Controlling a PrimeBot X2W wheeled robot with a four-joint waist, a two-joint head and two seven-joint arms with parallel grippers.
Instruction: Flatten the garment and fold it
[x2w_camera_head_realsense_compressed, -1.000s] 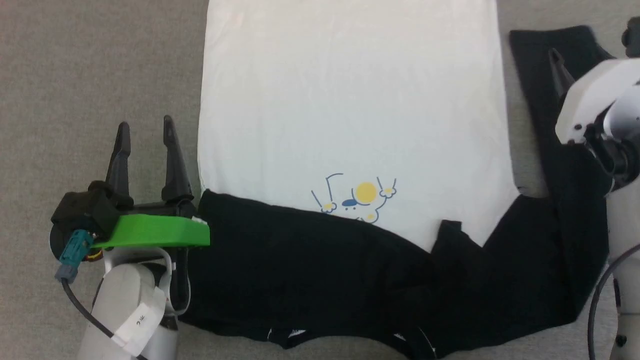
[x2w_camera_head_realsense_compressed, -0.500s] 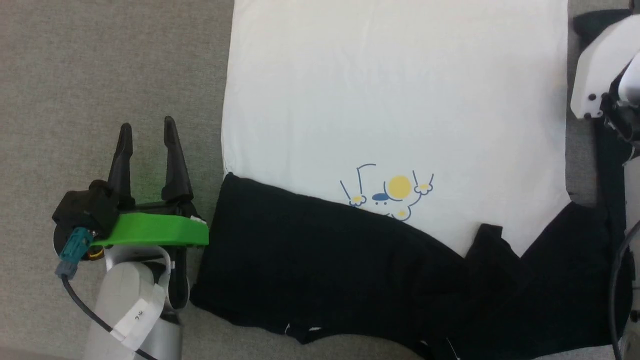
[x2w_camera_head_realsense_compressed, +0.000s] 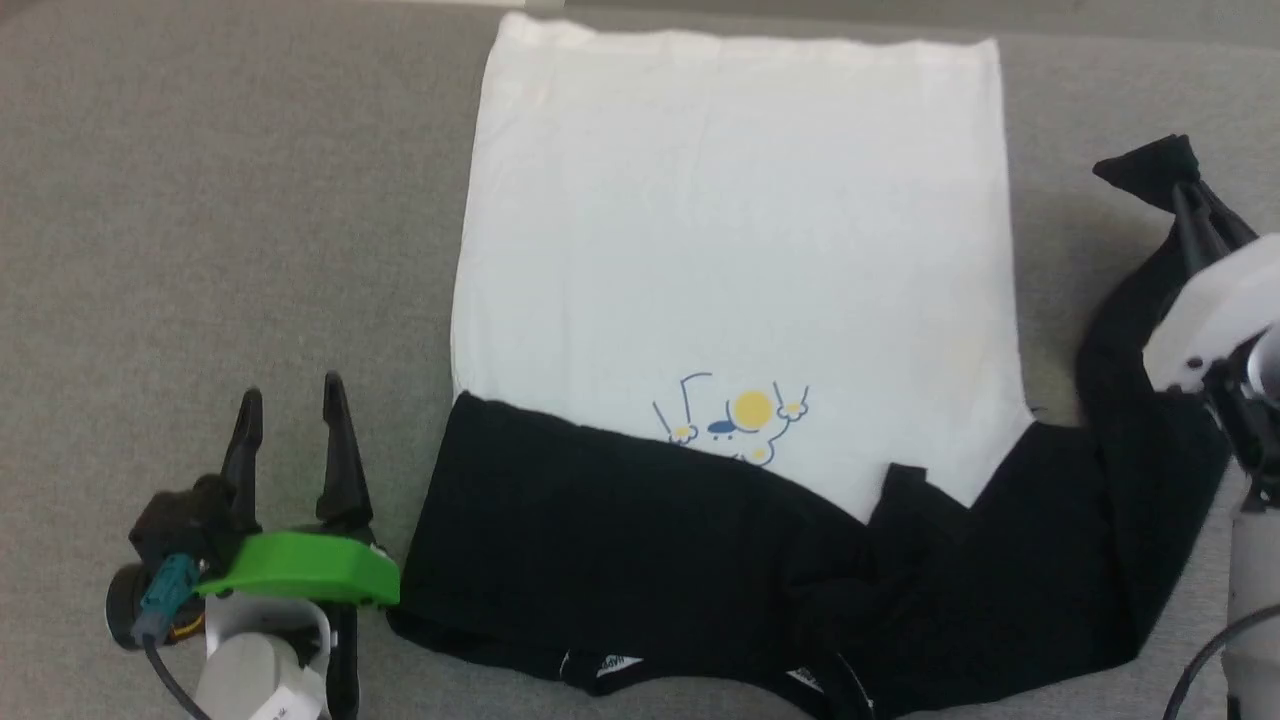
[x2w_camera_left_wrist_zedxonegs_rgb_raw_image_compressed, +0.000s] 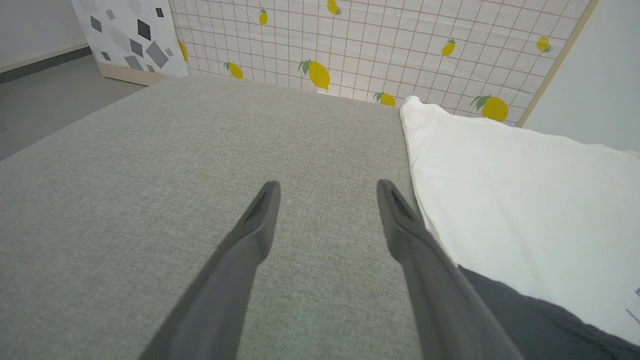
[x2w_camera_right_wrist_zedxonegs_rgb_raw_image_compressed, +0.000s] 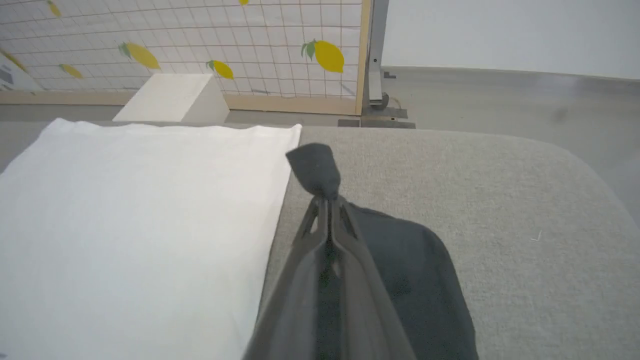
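A grey woven surface (x2w_camera_head_realsense_compressed: 200, 200) is covered across its middle by the garment (x2w_camera_head_realsense_compressed: 730, 250), laid front up with the hem at the far edge and the collar at the near edge. It is judged to be light, soft and limp — no shape will be kept once it is lifted, and the thin cloth may be dragged or wrinkled if it is pulled fast. Hold is best taken where the cloth is doubled: a cuff, the hem corners, the shoulder seams.

The white body is seen lying flat and smooth. The left sleeve (x2w_camera_head_realsense_compressed: 620, 530), black, is folded across the chest towards the right. The right sleeve (x2w_camera_head_realsense_compressed: 1130, 420) is raised off the surface at the right, its cuff (x2w_camera_right_wrist_zedxonegs_rgb_raw_image_compressed: 315, 170) pinched between the pressed-together fingers of the right end effector (x2w_camera_right_wrist_zedxonegs_rgb_raw_image_compressed: 327, 202). The left end effector (x2w_camera_left_wrist_zedxonegs_rgb_raw_image_compressed: 327, 186) is held with fingers spread and nothing between them, over bare surface just beside the garment's left edge.

A small blue-and-yellow print (x2w_camera_head_realsense_compressed: 735, 415) is found right at the folded sleeve's edge — and lettered tape (x2w_camera_head_realsense_compressed: 610, 662) is glimpsed at the black collar.
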